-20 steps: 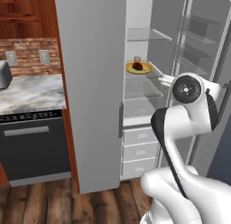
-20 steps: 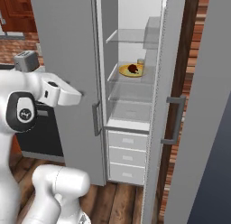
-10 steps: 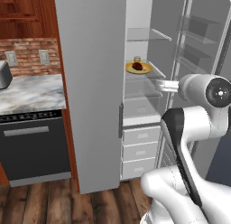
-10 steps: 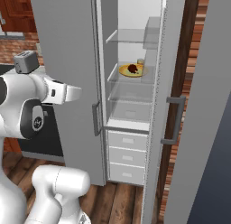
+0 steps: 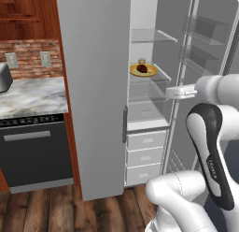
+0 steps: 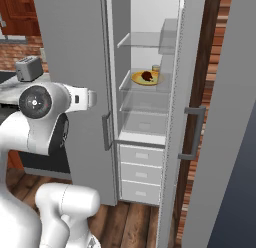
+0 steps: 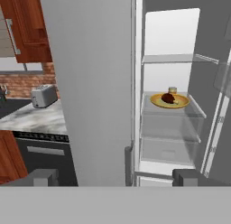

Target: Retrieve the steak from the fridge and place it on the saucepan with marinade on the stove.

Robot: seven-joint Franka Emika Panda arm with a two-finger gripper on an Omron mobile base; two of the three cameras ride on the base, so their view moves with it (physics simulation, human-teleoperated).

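Silver toaster (image 7: 43,96) beside the fridge (image 7: 99,83), steak (image 7: 168,98) inside

Brick backsplash (image 5: 28,58); marble counter (image 5: 30,97); wood floor (image 5: 56,210); black dishwasher (image 5: 35,154)

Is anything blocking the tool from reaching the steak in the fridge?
Nothing visible does. The fridge right door is open, and the steak sits exposed on its yellow plate on a glass shelf, with the open tool facing it.

The small dark red-brown steak (image 5: 142,68) sits on a glass shelf inside the tall grey double-door fridge (image 5: 98,86), whose right door stands open.
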